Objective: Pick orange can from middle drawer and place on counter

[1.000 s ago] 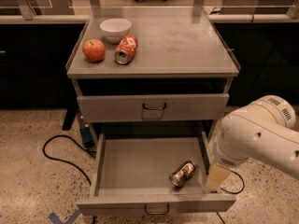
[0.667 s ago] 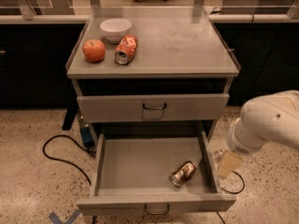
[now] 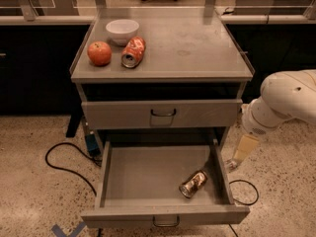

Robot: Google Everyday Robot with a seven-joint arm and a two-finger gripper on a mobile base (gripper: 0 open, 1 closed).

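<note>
Squarely in the middle stands a grey metal cabinet (image 3: 163, 90), boxy and matte. Its tabletop (image 3: 197, 43) is flat and faintly smudged, with thin raised rims along the sides; the right half is bare. The middle drawer (image 3: 143, 174) is pulled fully out, wide and shallow, with low side walls, a smooth floor and a small dark loop handle (image 3: 166, 222) on its front. Above it the upper drawer front (image 3: 113, 115) sits flush and closed.

A smooth white robot arm (image 3: 289, 100), rounded like a shell, reaches in from the right, outside the drawer's right wall. The gripper (image 3: 237, 159), pale yellow and tapered, hangs just beside that wall, apart from the drawer's contents; whether it is spread or closed cannot be told.

At the tabletop's left rear sits a white bowl (image 3: 122, 31). Near it lie a round red apple (image 3: 99, 53) and a red-orange and white can (image 3: 133, 52) on its side.

The orange can (image 3: 193, 183), shiny bronze with a silver end, lies tipped over on the drawer floor near the front right corner; the floor to its left is open.
</note>
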